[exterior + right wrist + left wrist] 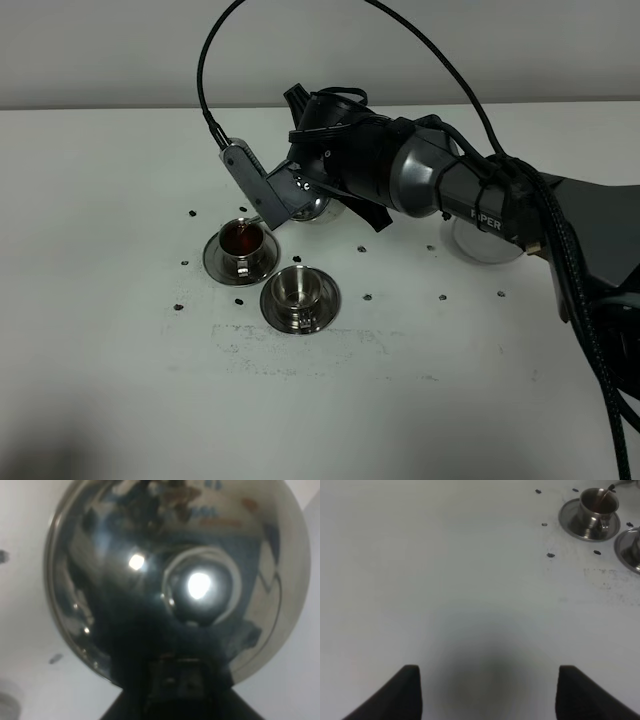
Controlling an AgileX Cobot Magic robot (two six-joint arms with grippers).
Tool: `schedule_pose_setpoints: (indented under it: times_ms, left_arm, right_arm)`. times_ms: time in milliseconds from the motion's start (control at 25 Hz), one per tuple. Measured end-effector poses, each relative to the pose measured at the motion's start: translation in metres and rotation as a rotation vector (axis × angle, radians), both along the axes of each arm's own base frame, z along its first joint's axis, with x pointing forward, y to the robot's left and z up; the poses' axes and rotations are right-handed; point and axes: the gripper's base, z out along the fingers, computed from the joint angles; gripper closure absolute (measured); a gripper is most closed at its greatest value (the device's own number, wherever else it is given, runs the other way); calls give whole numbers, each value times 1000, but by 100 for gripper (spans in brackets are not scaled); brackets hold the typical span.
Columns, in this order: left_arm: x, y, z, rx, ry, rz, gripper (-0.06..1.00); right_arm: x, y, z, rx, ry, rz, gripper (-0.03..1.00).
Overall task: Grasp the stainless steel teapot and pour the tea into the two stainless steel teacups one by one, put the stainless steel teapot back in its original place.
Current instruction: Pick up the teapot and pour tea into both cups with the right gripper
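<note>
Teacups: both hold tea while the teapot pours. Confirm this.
Wrong in one respect: only the far teacup holds tea while the stainless steel teapot pours; the near teacup is empty. The exterior high view shows it.

Black-and-grey right arm [440, 185] bears white PIPER lettering [487, 217] and looping black cables [205, 60].

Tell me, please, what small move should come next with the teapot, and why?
Probably tip the teapot back upright to stop the pour: the far cup looks well filled with dark tea, while the near cup looks empty.
</note>
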Motion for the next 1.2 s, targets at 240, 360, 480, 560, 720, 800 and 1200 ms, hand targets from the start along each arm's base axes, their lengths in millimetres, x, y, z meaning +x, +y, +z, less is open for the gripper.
schedule_pose_setpoints:
  times_ms: [240,360,480,560,720,800,1200]
  left_arm:
    - [0,0,0,0,0,0,37]
    - [0,0,0,0,0,0,37]
    - [0,0,0,0,0,0,37]
    - [0,0,0,0,0,0,37]
    - [0,0,0,0,0,0,37]
    - [0,0,0,0,0,0,37]
    - [0,0,0,0,0,0,37]
  right_arm:
    - [-1,-8,11,124,34,-85,76]
    - [-4,-14,29,249,50,-161,76]
    - [-5,-17,39,384,86,-265,76]
    - [-5,-20,41,458,119,-346,76]
    - [-5,-25,40,540,149,-484,76]
    - [-8,-24,41,561,157,-543,76]
    - [-62,37,62,738,258,-659,76]
